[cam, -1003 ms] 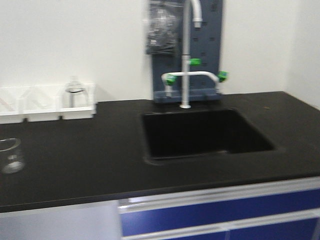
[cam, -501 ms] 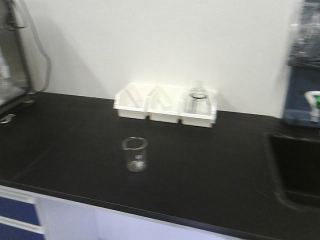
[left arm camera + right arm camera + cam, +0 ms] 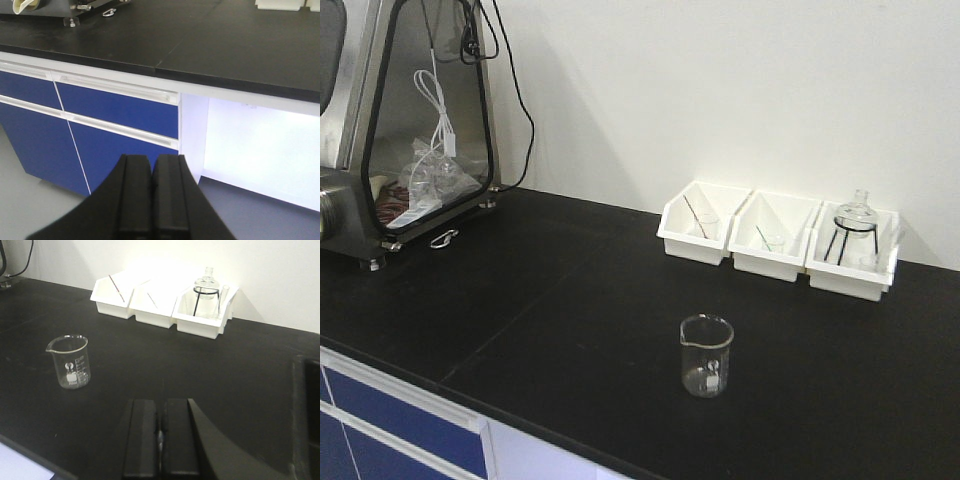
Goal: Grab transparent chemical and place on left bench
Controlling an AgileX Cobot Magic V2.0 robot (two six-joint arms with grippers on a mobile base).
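Note:
The transparent chemical is a small clear glass beaker [image 3: 706, 357] with a pouring lip, standing upright on a long matte black worktop [image 3: 570, 300]. Whether this worktop is the left bench I cannot tell. In the right wrist view the beaker [image 3: 70, 362] stands ahead and to the left of my right gripper [image 3: 161, 402], which is shut on nothing and hovers over the worktop [image 3: 150, 355]. My left gripper [image 3: 151, 159] is shut and empty. It sits in front of the worktop's edge [image 3: 200, 45], facing the blue drawers.
A white three-bin tray [image 3: 780, 240] stands against the wall and holds a round flask on a black tripod [image 3: 855, 225]. A steel glass-fronted enclosure [image 3: 410, 130] stands at the far left. A sink edge [image 3: 305, 405] lies to the right. Blue drawer fronts [image 3: 115, 105] are under the bench.
The front view has swung left along the bench. The sink and tap have left the view, the beaker has shifted from the left edge to the middle, and the steel enclosure has come in.

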